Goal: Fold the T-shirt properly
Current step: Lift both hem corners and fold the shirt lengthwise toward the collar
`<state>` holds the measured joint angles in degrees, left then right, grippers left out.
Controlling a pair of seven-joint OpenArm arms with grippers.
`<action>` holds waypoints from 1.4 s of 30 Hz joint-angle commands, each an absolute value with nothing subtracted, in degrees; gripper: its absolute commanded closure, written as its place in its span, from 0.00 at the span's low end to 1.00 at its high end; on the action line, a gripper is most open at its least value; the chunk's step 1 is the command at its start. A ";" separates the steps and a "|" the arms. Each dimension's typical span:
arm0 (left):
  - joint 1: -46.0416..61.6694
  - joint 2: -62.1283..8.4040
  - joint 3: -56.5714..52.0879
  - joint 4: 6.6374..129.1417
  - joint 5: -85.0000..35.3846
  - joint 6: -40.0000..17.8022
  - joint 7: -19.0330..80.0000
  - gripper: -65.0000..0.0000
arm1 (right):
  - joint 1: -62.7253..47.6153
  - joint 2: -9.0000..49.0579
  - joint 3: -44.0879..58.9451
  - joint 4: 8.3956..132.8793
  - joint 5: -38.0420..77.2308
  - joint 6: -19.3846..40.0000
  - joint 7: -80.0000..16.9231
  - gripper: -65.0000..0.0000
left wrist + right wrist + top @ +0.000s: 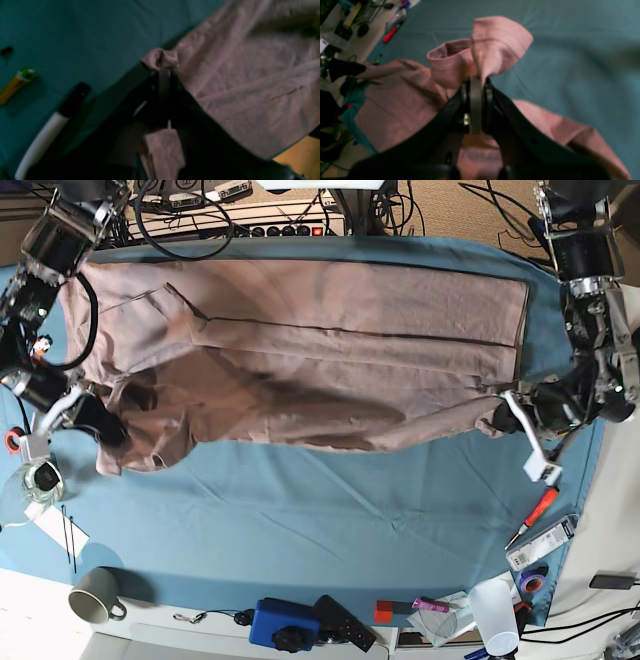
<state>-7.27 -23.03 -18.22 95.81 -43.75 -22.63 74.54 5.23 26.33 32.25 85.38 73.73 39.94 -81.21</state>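
Note:
The pink-beige T-shirt (pixel 320 360) lies spread across the far half of the blue-teal cloth (pixel 330 510), folded lengthwise, with its near edge lifted at both ends. My left gripper (pixel 497 417) is at the right of the base view, shut on a bunched corner of the shirt (pixel 161 60). The rest of the shirt (pixel 250 87) stretches away from it. My right gripper (pixel 105 430) is at the left of the base view, shut on a sleeve-like fold of the shirt (pixel 495 47). More of the shirt (pixel 395 107) hangs below it.
A grey mug (pixel 95 595), a blue device (pixel 285 625), a white cup (pixel 495 615) and a red screwdriver (pixel 537 510) lie near the front and right edges. A green-yellow tube (pixel 15 82) and a white-black marker (pixel 50 130) lie on the cloth. Cables and a power strip (pixel 270 225) lie at the back.

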 commanded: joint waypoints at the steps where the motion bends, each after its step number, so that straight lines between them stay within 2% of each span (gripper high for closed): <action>1: -7.75 -23.99 -19.66 97.12 -46.06 -23.22 74.00 1.00 | 5.19 27.57 33.28 86.80 76.14 40.00 -80.00 1.00; 5: -5.96 -23.97 -22.74 97.38 -50.57 -25.52 74.46 1.00 | 1.32 27.44 35.97 88.49 77.17 40.00 -80.00 1.00; 20: -1.56 -23.68 -23.07 97.43 -52.75 -25.58 75.64 1.00 | -12.10 27.44 40.62 94.94 77.14 40.00 -80.00 1.00; 35: -0.47 -23.66 -23.07 97.65 -52.73 -25.58 76.07 1.00 | -20.36 27.14 41.32 94.94 77.17 40.00 -80.00 1.00; 42: -0.27 -23.68 -23.07 97.69 -52.75 -25.58 76.60 1.00 | -21.10 24.73 48.66 94.94 77.58 40.00 -80.00 1.00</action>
